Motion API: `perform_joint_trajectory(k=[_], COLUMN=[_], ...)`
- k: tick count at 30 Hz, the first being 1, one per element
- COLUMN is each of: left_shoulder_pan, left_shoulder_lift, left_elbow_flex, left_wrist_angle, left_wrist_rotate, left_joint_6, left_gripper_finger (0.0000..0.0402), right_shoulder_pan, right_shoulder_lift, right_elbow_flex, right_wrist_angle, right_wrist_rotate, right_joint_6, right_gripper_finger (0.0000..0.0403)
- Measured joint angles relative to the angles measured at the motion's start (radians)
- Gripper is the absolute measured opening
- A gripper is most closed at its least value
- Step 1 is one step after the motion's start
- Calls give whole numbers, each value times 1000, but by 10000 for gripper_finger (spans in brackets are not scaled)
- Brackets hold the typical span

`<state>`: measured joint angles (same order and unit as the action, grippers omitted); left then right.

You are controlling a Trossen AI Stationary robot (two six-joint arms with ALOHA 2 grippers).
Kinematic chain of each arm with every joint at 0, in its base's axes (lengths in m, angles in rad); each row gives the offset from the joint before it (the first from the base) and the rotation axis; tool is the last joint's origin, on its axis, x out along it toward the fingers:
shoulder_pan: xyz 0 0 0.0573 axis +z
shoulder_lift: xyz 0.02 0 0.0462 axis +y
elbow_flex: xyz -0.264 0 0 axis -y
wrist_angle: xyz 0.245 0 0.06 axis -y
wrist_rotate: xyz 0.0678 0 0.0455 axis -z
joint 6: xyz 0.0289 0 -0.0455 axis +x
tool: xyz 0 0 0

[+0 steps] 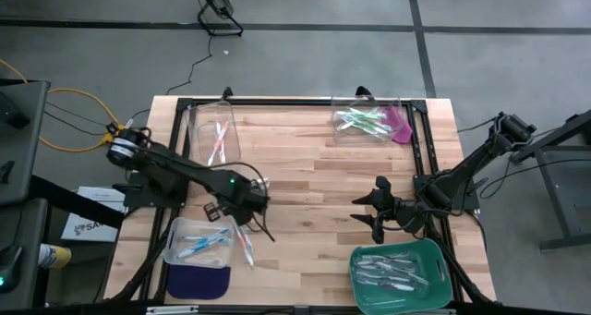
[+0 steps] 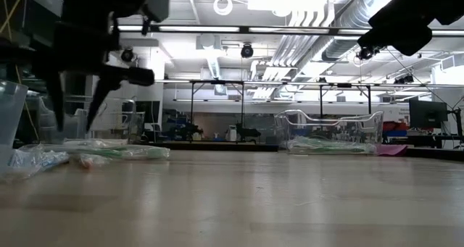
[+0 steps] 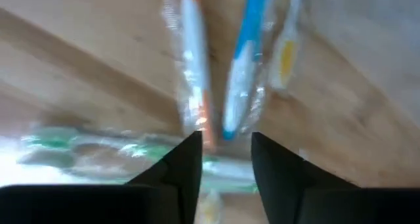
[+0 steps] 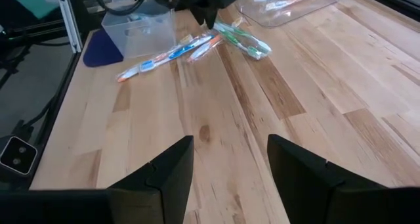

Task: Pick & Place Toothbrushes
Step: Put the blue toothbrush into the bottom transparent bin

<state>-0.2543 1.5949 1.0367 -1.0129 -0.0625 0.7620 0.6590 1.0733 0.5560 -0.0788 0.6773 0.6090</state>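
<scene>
Wooden table (image 1: 314,181): four bins, two claws, loose toothbrushes (image 4: 190,48).

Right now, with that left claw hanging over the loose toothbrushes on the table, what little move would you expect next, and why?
Probably a short drop straight down. The left gripper hangs open above the loose toothbrushes, holding none, with an orange-tipped one just beyond its fingers.

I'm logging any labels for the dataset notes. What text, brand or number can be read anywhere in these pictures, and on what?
"SA...": start of a dark printed word on the white sheet left of the table in the high view; the rest is hidden.
Smaller print on that sheet: too small to read.
Toothbrushes, bins, tray: no readable text.
</scene>
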Motion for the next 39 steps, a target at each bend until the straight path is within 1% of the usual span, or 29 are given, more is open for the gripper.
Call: perform_joint_trajectory(k=[3, 6, 9, 12, 17, 23, 26, 31, 34, 39], left_shoulder_pan=[-1, -1, -1, -1, -1, -1, -1, -2, -2, -2], left_shoulder_lift=[-47, -67, -67, -67, -67, -67, -67, -67, -66, -66], left_elbow_flex=[-81, -148, -198, -229, -231, -227, -198, -150, -147, -147], left_wrist_angle=[76, 122, 175, 236, 259, 245, 218, 227, 237, 275], left_wrist_rotate=[24, 23, 26, 34, 31, 30, 24, 20, 19, 19], left_joint_6=[-13, -31, -37, -37, -32, -30, -33, -29, -28, -33], left_gripper_finger=[95, 71, 57, 54, 54, 54, 54, 55, 67, 113], right_shoulder_pan=[0, 0, 0, 0, 0, 0, 0, 0, 0, 0], right_shoulder_lift=[0, 0, 0, 0, 0, 0, 0, 0, 0, 0], right_elbow_flex=[0, 0, 0, 0, 0, 0, 0, 0, 0, 0], right_wrist_angle=[0, 0, 0, 0, 0, -1, -1, -1, -1, -1], right_wrist_rotate=[2, 3, 4, 4, 4, 4, 4, 4, 4, 4], right_joint_6=[0, 6, 15, 15, 15, 15, 15, 15, 15, 15], right_gripper_finger=[188, 188, 188, 188, 188, 188, 188, 188, 188, 188])
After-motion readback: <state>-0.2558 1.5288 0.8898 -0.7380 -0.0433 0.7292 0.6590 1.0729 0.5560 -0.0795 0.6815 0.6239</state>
